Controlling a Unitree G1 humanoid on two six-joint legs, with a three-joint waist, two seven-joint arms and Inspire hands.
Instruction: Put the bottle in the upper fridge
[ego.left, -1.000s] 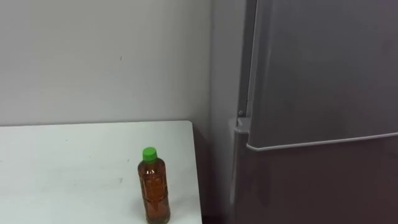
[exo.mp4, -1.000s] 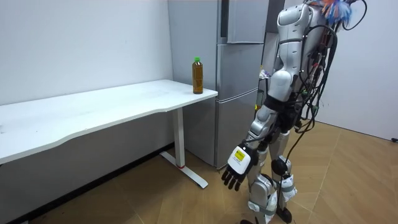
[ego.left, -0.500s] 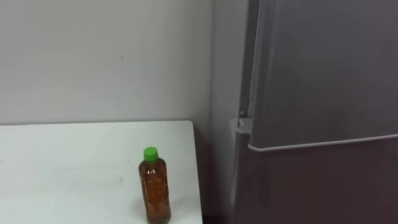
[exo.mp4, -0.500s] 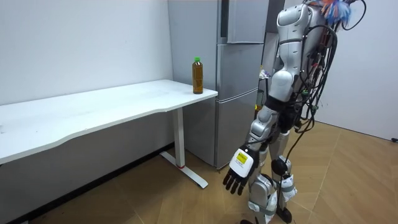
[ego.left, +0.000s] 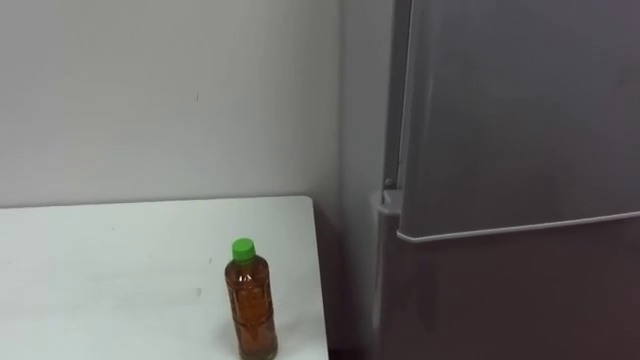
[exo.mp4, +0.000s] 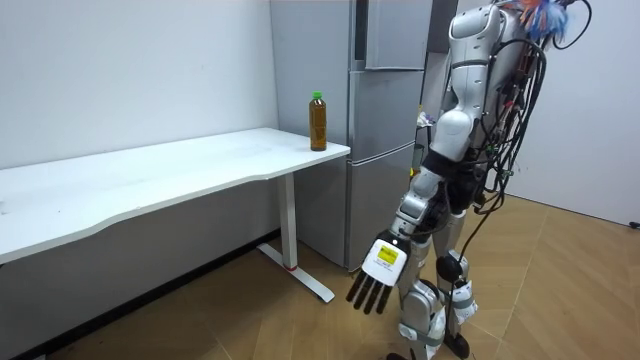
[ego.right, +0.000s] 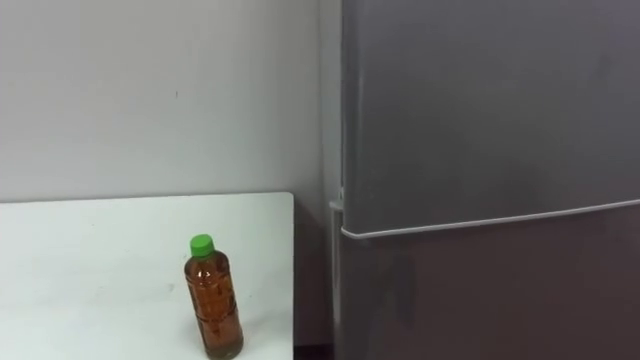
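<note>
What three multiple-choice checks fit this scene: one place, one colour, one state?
1. Where is the bottle?
A) on the table, near the edge by the fridge
B) in the fridge
C) on the floor
2. Its cap is:
A) red
B) green
C) white
3. The upper door is:
A) wide open
B) shut
C) off

1A, it stands upright on the table; 2B, the cap is bright green; 3B, the door lies flush, with no interior showing.
</note>
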